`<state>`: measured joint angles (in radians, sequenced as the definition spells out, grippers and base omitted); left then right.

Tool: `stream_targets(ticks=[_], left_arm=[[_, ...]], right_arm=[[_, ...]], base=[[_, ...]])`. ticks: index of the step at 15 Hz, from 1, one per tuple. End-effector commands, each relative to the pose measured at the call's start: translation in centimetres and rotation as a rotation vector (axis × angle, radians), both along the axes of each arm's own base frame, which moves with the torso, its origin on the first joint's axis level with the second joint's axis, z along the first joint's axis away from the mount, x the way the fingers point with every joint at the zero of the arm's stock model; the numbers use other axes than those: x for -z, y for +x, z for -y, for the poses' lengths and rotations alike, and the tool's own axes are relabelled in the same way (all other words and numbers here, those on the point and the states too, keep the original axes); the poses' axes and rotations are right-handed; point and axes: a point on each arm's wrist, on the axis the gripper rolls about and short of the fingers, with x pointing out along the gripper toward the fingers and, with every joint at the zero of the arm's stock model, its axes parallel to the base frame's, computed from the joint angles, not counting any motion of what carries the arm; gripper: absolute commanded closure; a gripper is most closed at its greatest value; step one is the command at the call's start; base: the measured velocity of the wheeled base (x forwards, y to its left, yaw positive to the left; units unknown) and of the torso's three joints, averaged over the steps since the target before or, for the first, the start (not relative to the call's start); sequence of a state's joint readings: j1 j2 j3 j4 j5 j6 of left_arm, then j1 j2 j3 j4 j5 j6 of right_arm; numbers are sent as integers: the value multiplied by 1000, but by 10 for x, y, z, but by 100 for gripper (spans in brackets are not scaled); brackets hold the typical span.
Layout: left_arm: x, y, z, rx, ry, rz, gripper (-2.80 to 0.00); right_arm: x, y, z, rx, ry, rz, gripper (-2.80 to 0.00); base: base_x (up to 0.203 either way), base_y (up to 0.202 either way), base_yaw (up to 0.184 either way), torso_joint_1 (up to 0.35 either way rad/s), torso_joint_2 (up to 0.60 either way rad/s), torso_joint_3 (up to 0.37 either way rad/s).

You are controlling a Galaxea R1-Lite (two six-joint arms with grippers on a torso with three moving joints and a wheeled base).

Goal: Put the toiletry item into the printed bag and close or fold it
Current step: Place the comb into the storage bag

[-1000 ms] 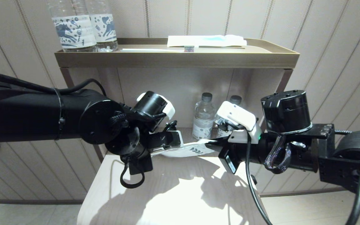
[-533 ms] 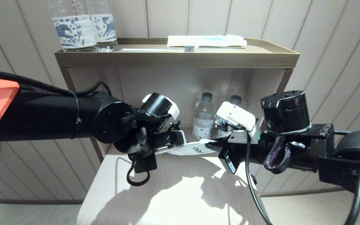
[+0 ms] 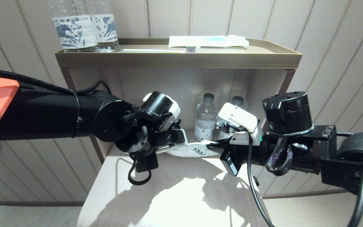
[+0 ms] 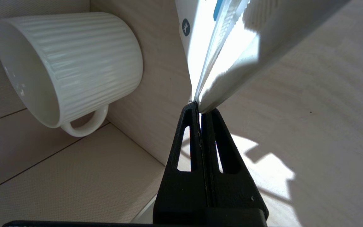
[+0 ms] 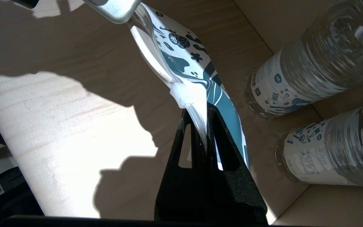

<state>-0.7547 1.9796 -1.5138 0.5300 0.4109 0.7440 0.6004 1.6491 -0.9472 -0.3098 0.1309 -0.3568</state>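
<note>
The printed bag [image 3: 195, 151] hangs flat between both grippers just above the pale table [image 3: 181, 201]. My left gripper [image 3: 181, 146] is shut on its plain left end; in the left wrist view the shut gripper [image 4: 200, 107] pinches the bag [image 4: 222, 53] at its edge. My right gripper [image 3: 212, 145] is shut on the leaf-printed end, and in the right wrist view it [image 5: 202, 118] clamps the bag [image 5: 197, 67] right beside the white slider [image 5: 181, 93]. A white toothbrush [image 3: 156, 50] lies on the top tray. What is inside the bag I cannot tell.
The brown tray [image 3: 178, 60] tops the shelf and carries a white-and-blue packet [image 3: 208, 41] and two large bottles [image 3: 74, 30]. Two small water bottles [image 3: 205, 121] stand in the niche behind the bag. A white ribbed mug [image 4: 68, 66] stands by the left wall.
The left arm has moved right, toward the right gripper, so the bag spans a shorter gap. The right arm has held still.
</note>
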Motion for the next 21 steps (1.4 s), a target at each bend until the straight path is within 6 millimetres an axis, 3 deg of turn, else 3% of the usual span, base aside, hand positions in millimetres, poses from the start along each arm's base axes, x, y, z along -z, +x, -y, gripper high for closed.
stream_targets(ticks=[1, 5, 6, 13, 21], left_arm=[[2, 1, 0, -5, 7, -4, 0], [2, 3, -2, -19, 4, -5, 0], [2, 3, -2, -19, 4, -4, -280], [2, 6, 0, -27, -10, 1, -280], [-19, 10, -25, -86, -53, 40, -280]], right_arm=[[0, 0, -1, -3, -1, 2, 0], [1, 1, -1, -3, -1, 1, 0], [1, 1, -1, -3, -2, 2, 0], [2, 1, -1, -3, -4, -1, 0], [1, 1, 0, -3, -2, 1, 0]], base=[[0, 0, 0, 0, 0, 0], [0, 0, 0, 0, 0, 0], [0, 0, 0, 0, 0, 0], [0, 0, 0, 0, 0, 0], [0, 0, 0, 0, 0, 0]])
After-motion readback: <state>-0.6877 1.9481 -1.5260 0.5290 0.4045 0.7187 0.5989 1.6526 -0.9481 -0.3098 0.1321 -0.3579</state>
